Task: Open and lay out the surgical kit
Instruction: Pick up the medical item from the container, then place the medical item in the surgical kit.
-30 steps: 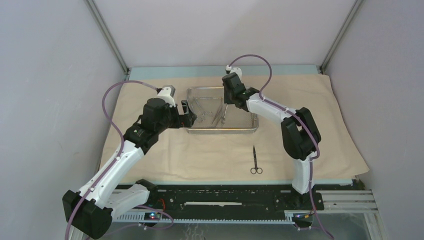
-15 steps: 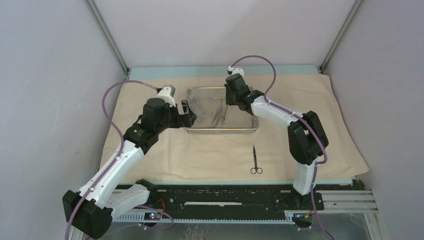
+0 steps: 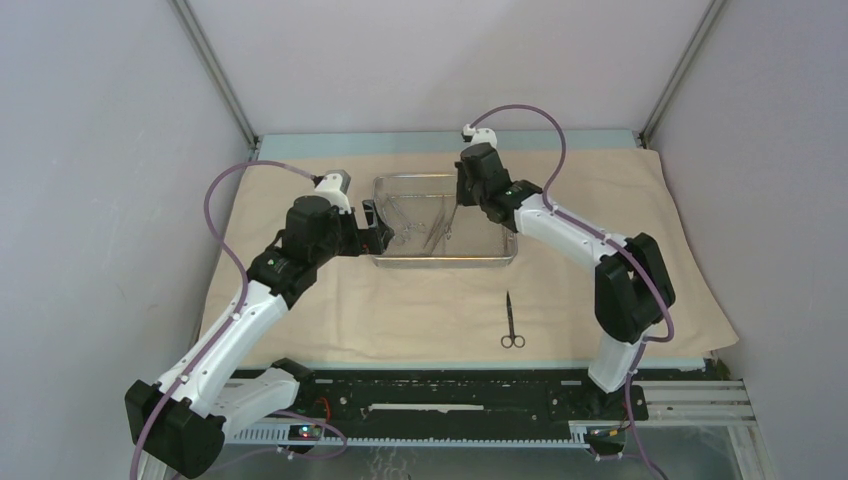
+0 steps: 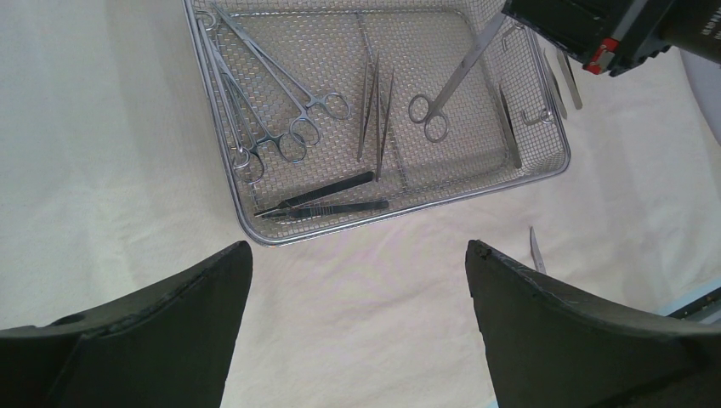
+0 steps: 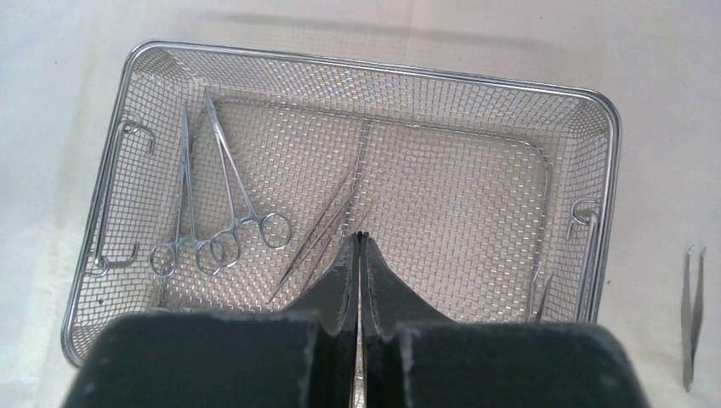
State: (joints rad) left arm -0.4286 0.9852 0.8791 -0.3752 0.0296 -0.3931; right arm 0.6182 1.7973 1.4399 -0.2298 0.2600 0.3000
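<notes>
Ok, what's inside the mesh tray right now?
In the mesh tray: ring-handled clamps, slim tweezers, two dark flat tools. Scissors hang above it from the shut right hand, which covers one corner.

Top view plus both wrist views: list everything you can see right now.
Cloth wrap: one, beige, covering the table.
Mesh tray: one, steel, mid-cloth.
Clamps: two, steel, tray's left side.
Tweezers: at least three, steel; two mid-tray, one on cloth past tray's right end.
Slim dark tools: two, black, along one long tray edge.
Scissors: one, steel, on cloth in front of tray.
Ring-handled tool: one, steel, hanging from right gripper above tray.
Left gripper: open, at tray's left end.
Right gripper: shut on the ring-handled tool.
</notes>
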